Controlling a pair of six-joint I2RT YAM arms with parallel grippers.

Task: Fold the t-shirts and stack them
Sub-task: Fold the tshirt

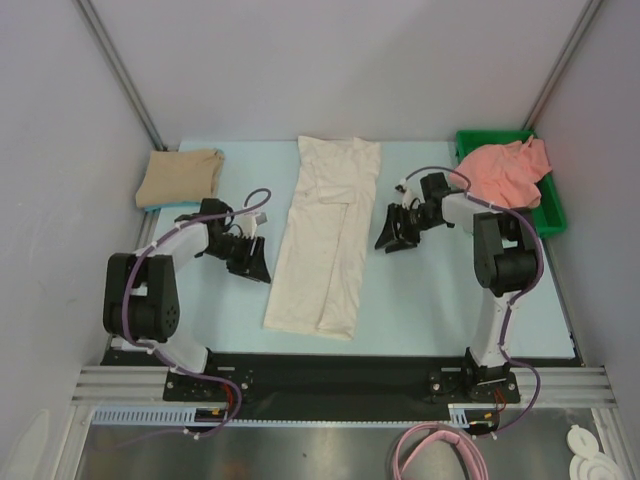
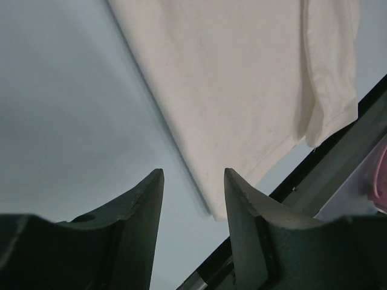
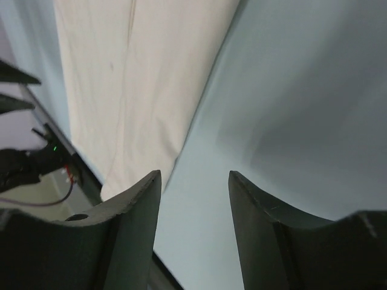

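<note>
The cream-white t-shirt (image 1: pixel 328 232) lies in the middle of the table as a long strip, sides folded in, running from the back to the front. It also shows in the left wrist view (image 2: pixel 242 78) and the right wrist view (image 3: pixel 133 78). The tan-beige t-shirt (image 1: pixel 180 177) lies folded at the back left. The salmon-pink t-shirt (image 1: pixel 506 170) is crumpled in the green tray (image 1: pixel 548 212) at the back right. My left gripper (image 1: pixel 256 262) is open and empty, just left of the cream shirt (image 2: pixel 193 175). My right gripper (image 1: pixel 392 237) is open and empty, just right of it (image 3: pixel 195 176).
Grey walls stand on three sides with metal posts in the back corners. A black rail (image 1: pixel 330 375) runs along the table's front edge between the arm bases. A pink cable coil (image 1: pixel 440 455) lies below it.
</note>
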